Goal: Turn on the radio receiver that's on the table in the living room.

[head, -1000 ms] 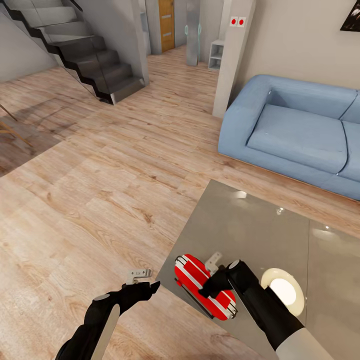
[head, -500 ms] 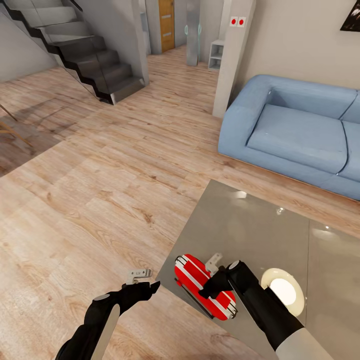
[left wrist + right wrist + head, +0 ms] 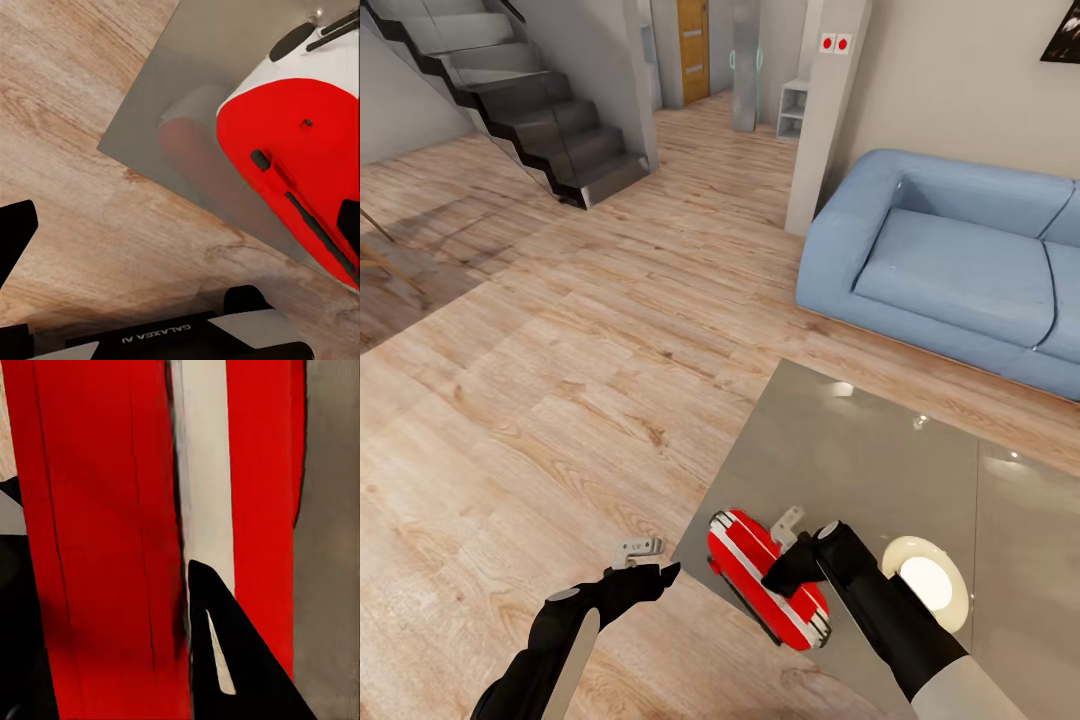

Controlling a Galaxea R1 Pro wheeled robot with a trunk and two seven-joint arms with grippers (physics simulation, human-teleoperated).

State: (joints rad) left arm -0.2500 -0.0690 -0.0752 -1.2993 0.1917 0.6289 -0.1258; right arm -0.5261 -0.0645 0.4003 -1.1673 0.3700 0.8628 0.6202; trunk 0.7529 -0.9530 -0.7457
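Note:
The radio, red with white stripes, lies flat near the front-left corner of the glossy grey-beige table. My right gripper is closed around it. In the right wrist view one dark fingertip touches the white stripe and the red body spans the gap. My left gripper hovers open over the wood floor just left of the table corner. In the left wrist view the radio lies ahead on the table.
A white round dish sits on the table right of my right forearm. The pale-blue sofa stands beyond the table. A pillar and dark stairs are further back, across open plank floor.
The radio has slid and turned slightly toward the table's near edge under my right gripper. The left arm has not moved.

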